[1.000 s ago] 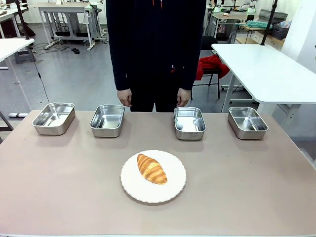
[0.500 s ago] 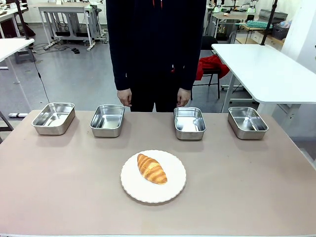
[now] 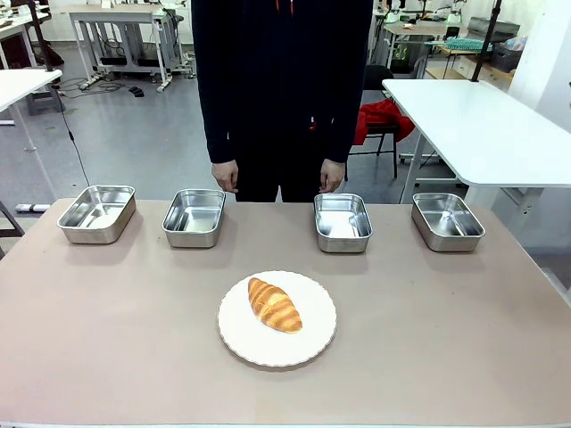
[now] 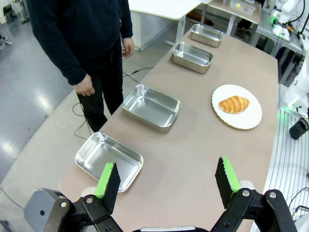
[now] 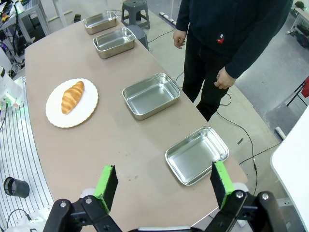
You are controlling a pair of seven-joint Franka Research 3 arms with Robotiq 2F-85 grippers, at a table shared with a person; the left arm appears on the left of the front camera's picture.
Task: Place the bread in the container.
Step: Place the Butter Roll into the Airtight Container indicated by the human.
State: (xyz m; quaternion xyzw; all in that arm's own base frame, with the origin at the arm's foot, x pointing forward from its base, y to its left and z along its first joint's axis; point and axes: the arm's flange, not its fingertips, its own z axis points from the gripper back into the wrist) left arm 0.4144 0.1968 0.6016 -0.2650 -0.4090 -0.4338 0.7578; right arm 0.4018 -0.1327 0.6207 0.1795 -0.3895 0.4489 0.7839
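Nothing done: bread (image 3: 275,304) lies on the plate (image 3: 314,332), four pans (image 3: 190,238) empty. The left gripper (image 4: 166,169) and right gripper (image 5: 163,169) gape, holding nothing

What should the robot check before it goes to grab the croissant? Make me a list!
1. The bread lies free on the white plate, with nothing on top: ok.
2. The left gripper is open and empty: ok.
3. The right gripper is open and empty: ok.
4. All four steel pans are empty: ok.
5. The person's hands hang at the far edge, off the table: ok.
6. Which pan to use: cannot tell.
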